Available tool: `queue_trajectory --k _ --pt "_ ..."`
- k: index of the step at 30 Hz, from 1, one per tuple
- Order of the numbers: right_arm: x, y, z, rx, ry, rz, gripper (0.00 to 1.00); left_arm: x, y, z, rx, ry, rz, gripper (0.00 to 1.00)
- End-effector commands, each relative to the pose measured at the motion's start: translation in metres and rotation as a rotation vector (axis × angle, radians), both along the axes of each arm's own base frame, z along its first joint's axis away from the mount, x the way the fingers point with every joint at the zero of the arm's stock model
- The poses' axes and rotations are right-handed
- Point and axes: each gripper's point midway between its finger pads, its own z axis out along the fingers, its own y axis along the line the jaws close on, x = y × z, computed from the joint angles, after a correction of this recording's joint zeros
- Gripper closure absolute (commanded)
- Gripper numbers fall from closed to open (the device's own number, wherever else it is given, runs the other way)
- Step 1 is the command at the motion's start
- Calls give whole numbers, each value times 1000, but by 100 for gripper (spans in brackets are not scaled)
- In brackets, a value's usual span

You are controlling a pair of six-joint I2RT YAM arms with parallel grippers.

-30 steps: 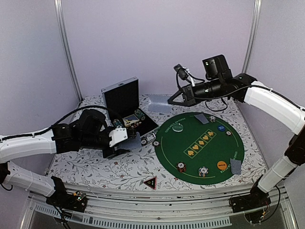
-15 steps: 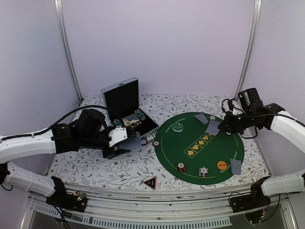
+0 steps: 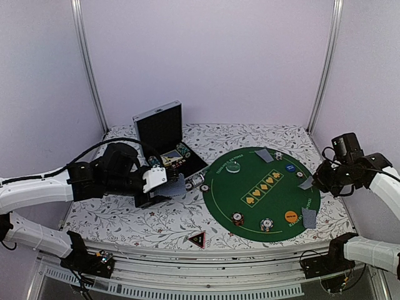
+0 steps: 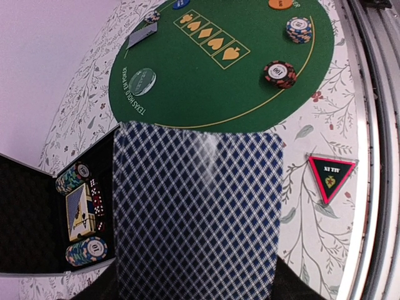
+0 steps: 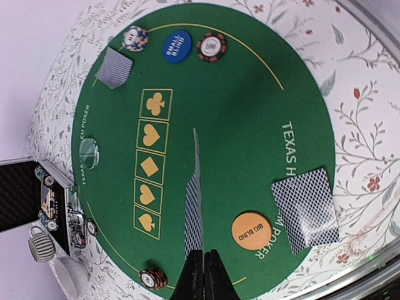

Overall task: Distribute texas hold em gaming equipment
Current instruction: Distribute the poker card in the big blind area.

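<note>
Right gripper (image 5: 203, 262) is clamped on a grey-blue diamond-backed playing card (image 5: 194, 200), held edge-on above the round green felt mat (image 5: 250, 112), and is best levelled and lowered beside the dealt card (image 5: 305, 209) before release; matching cards (image 4: 197, 212) are gripped by the left gripper (image 3: 167, 184).

A green mat (image 5: 237, 112) with yellow suit boxes meets a white tablecloth (image 3: 156, 222) (grey leaves, red buds), alongside blue-and-white lattice-backed cards (image 4: 197, 212), an orange disc (image 5: 251, 231), a blue disc (image 5: 175, 47) and a black, red-edged triangle (image 4: 330, 174).
</note>
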Motion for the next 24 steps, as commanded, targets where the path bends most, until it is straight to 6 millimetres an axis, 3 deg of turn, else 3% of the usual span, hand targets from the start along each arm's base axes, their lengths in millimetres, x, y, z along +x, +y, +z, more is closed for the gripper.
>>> queue_trajectory --k 1,10,17,24 --pt "-21 -4 -40 55 154 -122 99 2 -2 15 -48 -30 -3 41" --pt "-46 -15 -72 16 266 -185 99 1 -2 17 -54 -31 -8 41" --pt "-28 -35 -53 -78 181 -227 99 0 -2 17 -54 -30 -11 41" --pt "-37 -34 -68 -72 227 -221 99 0 -2 16 -54 -29 -11 41"
